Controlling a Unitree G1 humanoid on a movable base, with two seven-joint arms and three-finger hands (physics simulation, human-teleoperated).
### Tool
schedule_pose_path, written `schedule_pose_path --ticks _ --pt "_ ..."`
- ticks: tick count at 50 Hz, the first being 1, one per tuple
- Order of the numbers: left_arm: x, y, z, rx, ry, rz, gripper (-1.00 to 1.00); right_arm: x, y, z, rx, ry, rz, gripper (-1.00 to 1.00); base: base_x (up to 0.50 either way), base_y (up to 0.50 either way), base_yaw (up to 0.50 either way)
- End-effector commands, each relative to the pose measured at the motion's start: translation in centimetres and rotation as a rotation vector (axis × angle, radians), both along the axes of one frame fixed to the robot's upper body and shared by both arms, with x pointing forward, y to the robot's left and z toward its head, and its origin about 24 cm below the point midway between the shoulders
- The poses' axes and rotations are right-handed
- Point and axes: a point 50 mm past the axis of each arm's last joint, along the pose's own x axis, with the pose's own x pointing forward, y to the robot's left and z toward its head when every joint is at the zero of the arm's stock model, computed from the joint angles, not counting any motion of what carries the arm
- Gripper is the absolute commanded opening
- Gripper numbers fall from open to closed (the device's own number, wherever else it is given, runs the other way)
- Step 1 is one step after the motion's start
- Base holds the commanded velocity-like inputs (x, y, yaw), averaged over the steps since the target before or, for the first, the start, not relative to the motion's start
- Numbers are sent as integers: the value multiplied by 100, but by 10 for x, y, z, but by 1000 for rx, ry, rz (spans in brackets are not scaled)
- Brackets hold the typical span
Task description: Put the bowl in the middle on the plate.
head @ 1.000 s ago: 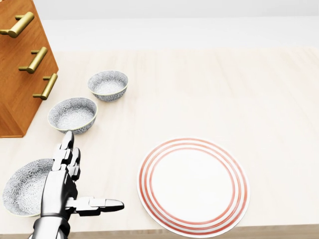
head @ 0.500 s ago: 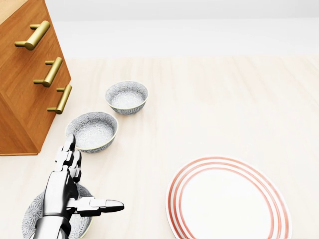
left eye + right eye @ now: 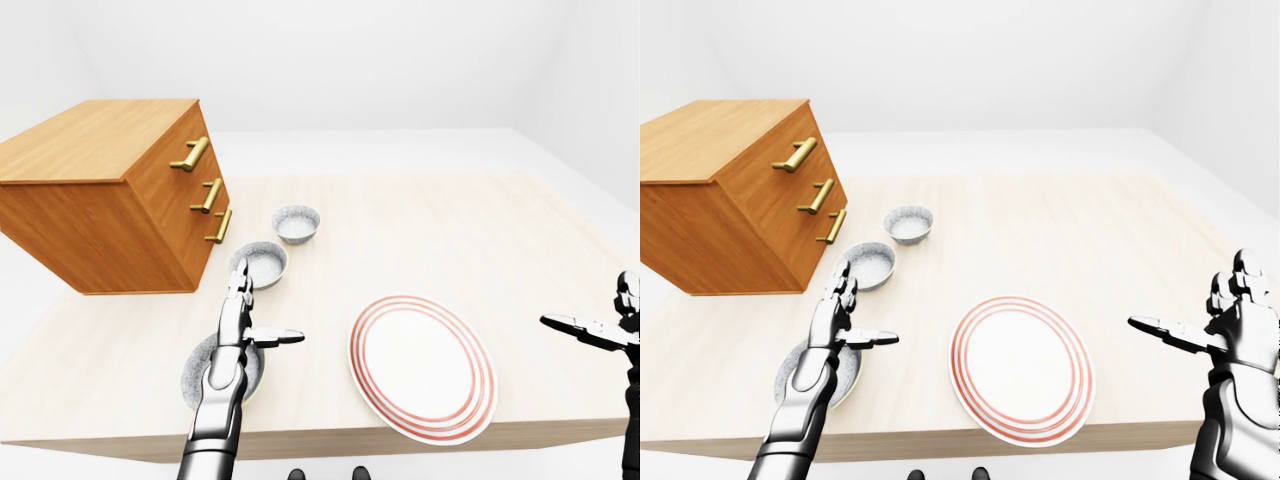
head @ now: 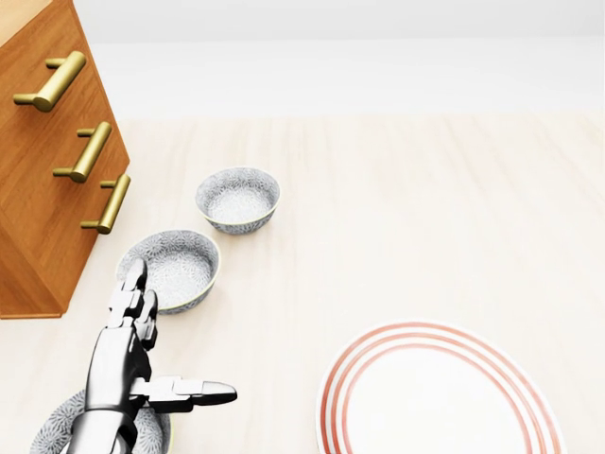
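Note:
Three grey patterned bowls lie in a diagonal row on the pale wooden table. The middle bowl [image 4: 175, 265] sits between the far bowl [image 4: 237, 200] and the near bowl [image 4: 52, 435], which my left forearm partly hides. My left hand [image 4: 178, 333] is open above the near bowl, its thumb spread right and its fingertips [image 4: 135, 272] over the middle bowl's near rim; I cannot tell whether they touch. The white plate [image 3: 422, 365] with red rings lies right of the bowls. Over the table's right side, my right hand [image 3: 1188, 296] is open and holds nothing.
A wooden drawer cabinet [image 3: 110, 190] with brass handles stands on the table's left, close beside the bowls. The table's near edge [image 3: 400, 438] runs just below the plate and the near bowl. Bare tabletop [image 3: 430, 230] stretches above and right of the plate.
The camera has moved: bowls, plate and cabinet slid down and right in the head view. My left hand keeps its open pose, its fingertips now at the middle bowl's rim.

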Motion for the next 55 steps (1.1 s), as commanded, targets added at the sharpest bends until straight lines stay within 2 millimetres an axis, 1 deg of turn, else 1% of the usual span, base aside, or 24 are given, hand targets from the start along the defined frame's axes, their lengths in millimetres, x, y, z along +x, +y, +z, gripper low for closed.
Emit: schedule_pose_path --ticks 1,7,11,12,14,20,21,22,23,25,26,29,30,32,34,35,37,39,42,45,47,50,51,55 --pt "0 0 -5 0 24 0 100 1 -1 -6 -1 31 -25 100 0 0 0" --pt "1 1 -8 0 37 1 100 0 0 -4 1 17 -14 100 0 0 0" --pt "0 0 -3 5 13 0 100 0 0 -5 6 22 -10 100 0 0 0" --pt "0 -1 -3 49 14 1 100 -1 1 -1 2 -1 0 100 0 0 0" --pt "0 -2 0 39 2 -3 100 0 1 -3 2 11 -2 100 0 0 0" --pt "1 -2 2 96 -9 -3 100 0 1 -2 -1 11 -5 100 0 0 0" --pt "2 -7 14 101 -62 -12 100 0 1 -5 3 21 -5 100 0 0 0" --pt "2 -8 20 130 -87 -18 100 0 1 -5 4 24 -5 100 0 0 0" --pt "4 -8 31 144 -131 -22 100 0 1 -6 4 24 -4 100 0 0 0" --pt "7 -8 43 174 -152 -22 100 0 1 -7 7 29 -5 100 0 0 0" --pt "12 -7 56 248 -190 -19 100 0 1 -6 3 25 -4 100 0 0 0" --pt "22 -3 74 332 -223 -22 100 0 1 -5 1 25 -3 100 0 0 0" --pt "23 -3 74 335 -224 -22 100 0 1 -5 1 25 -3 100 0 0 0" --pt "30 -2 83 416 -244 -39 100 0 2 -6 1 28 -2 100 0 0 0" --pt "32 -3 88 450 -252 -56 100 0 2 -5 -2 26 -2 100 0 0 0" --pt "35 -4 92 457 -257 -68 100 -1 2 -3 -4 15 -1 100 0 0 0" --pt "36 -4 92 457 -257 -69 100 -1 2 -3 -5 14 -1 100 0 0 0" --pt "38 -7 96 473 -250 -120 100 -1 2 -4 -4 18 0 100 0 0 0" --pt "40 -7 102 500 -261 -129 100 -1 2 -6 1 25 0 100 0 0 0" --pt "48 -4 113 521 -277 -127 100 -1 2 -6 2 24 0 100 0 0 0" --pt "54 -2 117 573 -290 -126 100 -1 2 -4 -3 19 2 100 0 0 0" --pt "58 -2 126 585 -299 -132 100 -1 3 -4 -4 18 3 100 0 0 0" --pt "63 -2 129 608 -307 -136 100 -1 3 -5 -1 23 4 100 0 0 0" --pt "68 -3 135 650 -317 -137 100 0 3 -5 -2 24 5 100 0 0 0"
